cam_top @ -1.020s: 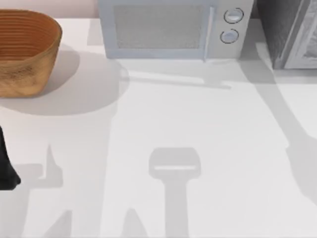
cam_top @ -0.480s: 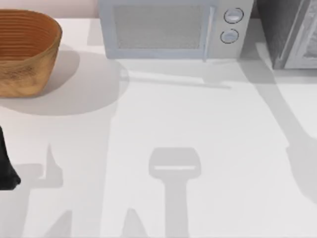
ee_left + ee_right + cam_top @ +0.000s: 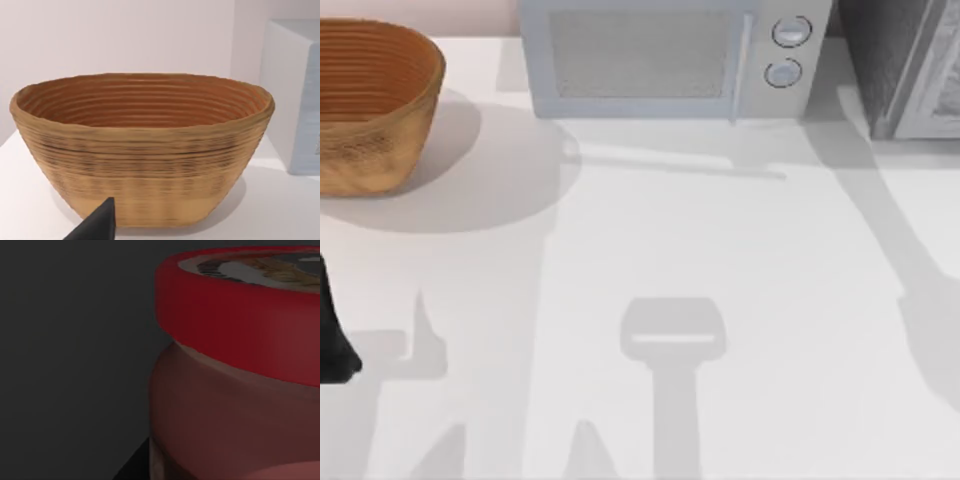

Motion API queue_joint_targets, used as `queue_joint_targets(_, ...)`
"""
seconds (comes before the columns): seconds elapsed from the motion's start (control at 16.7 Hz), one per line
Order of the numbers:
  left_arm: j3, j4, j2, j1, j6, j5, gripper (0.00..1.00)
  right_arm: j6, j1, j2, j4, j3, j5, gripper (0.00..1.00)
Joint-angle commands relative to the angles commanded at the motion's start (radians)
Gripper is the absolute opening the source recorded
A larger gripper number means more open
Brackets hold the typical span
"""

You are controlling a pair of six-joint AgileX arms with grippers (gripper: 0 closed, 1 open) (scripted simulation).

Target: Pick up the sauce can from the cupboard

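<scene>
Right fingers: a dark wedge (image 3: 131, 466) at the edge of the right wrist view is likely one of them, just beside the foot of the sauce can (image 3: 235, 370); I cannot tell whether they are open, closed or gripping.

Left fingers: one dark tip (image 3: 95, 225) shows in the left wrist view, facing the woven basket (image 3: 142, 150); their spread cannot be told. The left arm (image 3: 332, 335) sits parked at 9 o'clock on the bench (image 3: 720, 260).

Sauce can: very near the right wrist camera, upright, its long axis vertical, red lid above a red body, with dim dark walls behind it, so I judge it stands inside the cupboard (image 3: 900, 65).

Cupboard: at 1 to 2 o'clock in the top view, the far right corner of the bench, dark speckled side and a pale framed door panel showing.

Key relation: the can lies straight ahead of the right fingers and close; the right arm is by far the nearer, the left being well apart across the bench.

Coming move, as a judgement: a sideways pinch on the can's round body below the lid, then a draw out through the cupboard's front.

Risk: the wall beside the can leaves little room for a finger.

Surroundings: microwave (image 3: 670, 60) at 12 o'clock; basket (image 3: 375, 105) at 10 to 11 o'clock.
</scene>
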State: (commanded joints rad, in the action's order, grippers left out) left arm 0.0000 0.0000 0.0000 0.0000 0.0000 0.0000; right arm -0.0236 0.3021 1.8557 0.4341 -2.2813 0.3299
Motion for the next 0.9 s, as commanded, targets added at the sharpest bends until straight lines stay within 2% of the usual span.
queue_joint_targets(0.18, 0.0, 0.0, 0.0, 0.0, 0.0, 0.0, 1.0, 0.002, 0.031, -0.04, 0.034, 0.011, 0.033, 0.0)
queue_joint_targets(0.66, 0.0, 0.0, 0.0, 0.0, 0.0, 0.0, 1.0, -0.003, 0.257, -0.385, 0.282, 0.101, 0.252, 0.0)
queue_joint_targets(0.9, 0.0, 0.0, 0.0, 0.0, 0.0, 0.0, 1.0, -0.004, 0.278, -0.408, 0.305, 0.109, 0.272, 0.0)
